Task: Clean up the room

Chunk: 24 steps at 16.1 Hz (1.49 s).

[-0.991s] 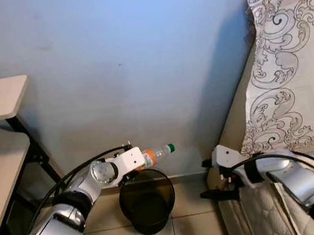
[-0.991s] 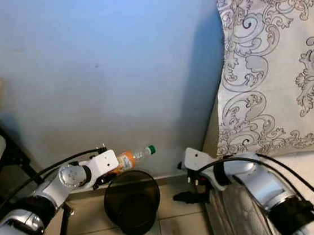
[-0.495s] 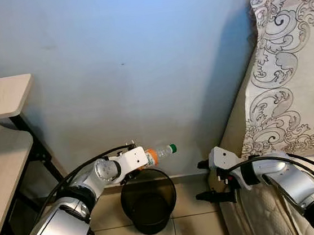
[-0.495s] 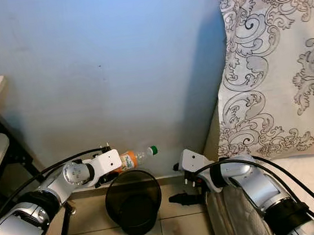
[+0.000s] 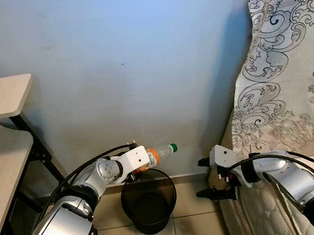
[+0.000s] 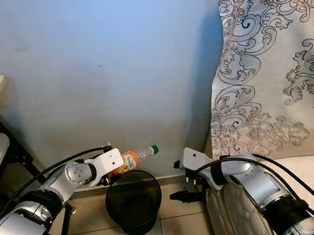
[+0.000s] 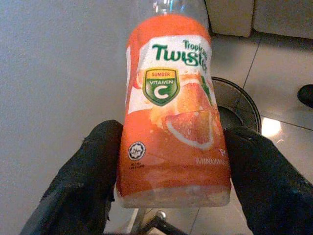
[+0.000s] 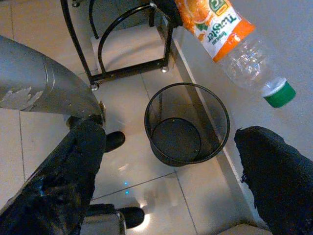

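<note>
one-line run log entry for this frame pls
left gripper: shut on orange-labelled clear plastic bottle | bottle: above black mesh wastebasket | right gripper: open, idle

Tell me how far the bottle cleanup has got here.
Done: the bottle is picked up; the left gripper is shut on its orange label. In hand: it is held on its side above the bin, green cap toward the bed side. Left: letting go, since the bin looks empty in the right wrist view. The right gripper is open, beside the bed.
</note>
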Available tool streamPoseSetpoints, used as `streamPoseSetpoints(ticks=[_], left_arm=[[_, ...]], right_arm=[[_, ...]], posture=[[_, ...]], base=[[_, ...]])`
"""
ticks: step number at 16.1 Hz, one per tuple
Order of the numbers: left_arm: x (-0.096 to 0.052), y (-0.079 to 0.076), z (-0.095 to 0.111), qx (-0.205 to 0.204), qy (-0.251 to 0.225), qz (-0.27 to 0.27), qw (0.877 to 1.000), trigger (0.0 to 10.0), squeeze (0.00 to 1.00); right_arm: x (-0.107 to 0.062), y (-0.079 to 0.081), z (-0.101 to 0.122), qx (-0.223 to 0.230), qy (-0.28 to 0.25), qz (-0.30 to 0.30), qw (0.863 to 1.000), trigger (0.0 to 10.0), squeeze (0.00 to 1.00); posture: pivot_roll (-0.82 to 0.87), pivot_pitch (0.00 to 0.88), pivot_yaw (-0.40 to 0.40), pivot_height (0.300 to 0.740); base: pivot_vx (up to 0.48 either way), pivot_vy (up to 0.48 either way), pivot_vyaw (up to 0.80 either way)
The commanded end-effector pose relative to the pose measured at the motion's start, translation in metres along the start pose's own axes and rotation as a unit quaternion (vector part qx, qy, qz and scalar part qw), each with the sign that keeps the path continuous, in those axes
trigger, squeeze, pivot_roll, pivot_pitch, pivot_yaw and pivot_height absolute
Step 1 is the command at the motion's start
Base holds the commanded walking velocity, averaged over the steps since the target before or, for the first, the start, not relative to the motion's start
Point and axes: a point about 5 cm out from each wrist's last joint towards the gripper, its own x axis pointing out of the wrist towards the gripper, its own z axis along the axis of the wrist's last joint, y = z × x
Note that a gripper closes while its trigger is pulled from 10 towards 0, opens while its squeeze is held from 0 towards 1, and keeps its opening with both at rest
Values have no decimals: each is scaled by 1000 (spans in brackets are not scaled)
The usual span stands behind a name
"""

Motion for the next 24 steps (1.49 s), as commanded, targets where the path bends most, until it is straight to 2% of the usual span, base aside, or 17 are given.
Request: streamPoseSetpoints(ticks=[1, 5, 10, 11, 13, 14, 15, 16, 17, 18, 19, 21, 22, 23, 24], left_arm=[[-1, 6, 5, 8, -3, 3, 1000, 10000, 1000], [-1, 1, 0, 11, 8, -13, 1000, 10000, 1000], [-1, 1, 1, -1, -4, -1, 1000, 10000, 1000], [-1, 5, 6, -50, -34, 8, 998, 10000, 1000], [-2, 11, 13, -139, -79, 26, 987, 10000, 1000], [-5, 19, 22, -197, -128, 34, 971, 10000, 1000], [-10, 23, 28, -216, -163, 32, 962, 10000, 1000], [-19, 26, 40, -200, -206, 17, 958, 10000, 1000], [-32, 27, 54, -197, -261, 19, 945, 10000, 965], [-46, 29, 66, -206, -301, 29, 931, 10000, 859], [-57, 31, 70, -227, -314, 57, 920, 10000, 816], [-71, 26, 59, -256, -300, 133, 910, 10000, 816], [-73, 23, 56, -264, -294, 152, 906, 10000, 816], [-82, 17, 50, -291, -278, 190, 895, 10000, 820], [-85, 15, 49, -299, -276, 203, 891, 10000, 820]], right_arm=[[-3, -5, 2, -7, 0, -5, 1000, 10000, 0], [-3, -6, 0, -9, 1, -3, 1000, 10000, 0], [-2, -7, -2, -9, 1, -9, 1000, 10000, 0], [-2, -7, -4, 6, -9, -27, 1000, 10000, 0], [-7, -7, -8, 39, -38, -67, 996, 10000, 0], [-20, -5, -10, 78, -80, -111, 988, 10000, 0], [-31, 1, -10, 107, -113, -142, 978, 10000, 0], [-39, 10, -9, 138, -145, -176, 964, 10000, 0], [-42, 11, -7, 154, -167, -210, 951, 10000, 0], [-43, 8, -3, 170, -193, -268, 928, 10000, 0], [-44, 6, -2, 199, -209, -319, 903, 10000, 0], [-43, 11, 7, 245, -264, -386, 850, 10000, 0], [-42, 13, 8, 260, -272, -398, 836, 10000, 0], [-39, 17, 11, 291, -291, -425, 806, 10000, 0], [-37, 19, 10, 308, -294, -438, 792, 10000, 0]], posture=[[-103, 0, -10, 740], [-103, 0, -9, 740], [-99, 0, -8, 740], [-94, 0, -6, 740], [-84, 0, -4, 740], [-75, 0, 3, 740], [-63, 0, 10, 740], [-60, 0, 22, 740], [-62, 0, 33, 740], [-65, 0, 41, 740], [-65, 0, 48, 740], [-67, 0, 58, 740], [-66, 0, 59, 740], [-59, 0, 59, 740], [-54, 0, 56, 740]], base=[[0, 0, 0], [0, 0, 0], [0, 0, 0], [0, 0, 0], [0, 0, 0], [0, 0, 0], [0, 0, 0], [0, 0, 0], [0, 0, 0], [0, 0, 0], [0, 0, 0], [0, 0, 0], [0, 0, 0], [0, 0, -781], [0, 0, -781]])
